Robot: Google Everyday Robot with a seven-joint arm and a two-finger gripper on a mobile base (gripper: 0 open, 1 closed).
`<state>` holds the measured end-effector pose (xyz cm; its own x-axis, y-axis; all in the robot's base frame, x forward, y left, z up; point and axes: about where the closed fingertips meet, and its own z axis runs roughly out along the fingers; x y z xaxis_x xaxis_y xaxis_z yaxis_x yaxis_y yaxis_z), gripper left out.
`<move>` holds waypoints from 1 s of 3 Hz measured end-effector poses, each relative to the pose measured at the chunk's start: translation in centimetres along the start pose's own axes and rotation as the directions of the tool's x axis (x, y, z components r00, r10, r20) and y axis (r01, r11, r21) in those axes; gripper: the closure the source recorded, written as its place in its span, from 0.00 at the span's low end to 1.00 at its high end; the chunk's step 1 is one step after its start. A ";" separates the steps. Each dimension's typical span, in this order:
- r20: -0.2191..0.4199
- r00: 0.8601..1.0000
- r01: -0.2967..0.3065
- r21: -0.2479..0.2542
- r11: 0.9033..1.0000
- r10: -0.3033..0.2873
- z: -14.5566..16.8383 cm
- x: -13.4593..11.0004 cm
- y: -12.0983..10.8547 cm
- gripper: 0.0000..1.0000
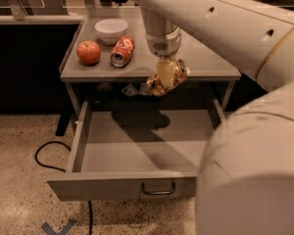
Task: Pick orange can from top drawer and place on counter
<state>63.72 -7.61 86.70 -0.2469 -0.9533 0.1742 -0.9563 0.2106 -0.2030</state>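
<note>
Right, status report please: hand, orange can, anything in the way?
Hand shut on orange can, at counter front edge, above open top drawer. Apple, red can, bowl on counter's left.

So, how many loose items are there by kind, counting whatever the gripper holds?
Cans: 2 (orange can in the gripper at the counter front edge; red-orange can lying on the counter)
Apple: 1
Bowl: 1
Total: 4
</note>
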 end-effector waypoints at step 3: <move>-0.084 0.991 -0.083 0.237 0.968 0.105 -4.7 0.9 -10.4 1.00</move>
<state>72.66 -9.60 93.52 -0.3587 -0.9041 0.2324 -0.8679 0.2314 -0.4395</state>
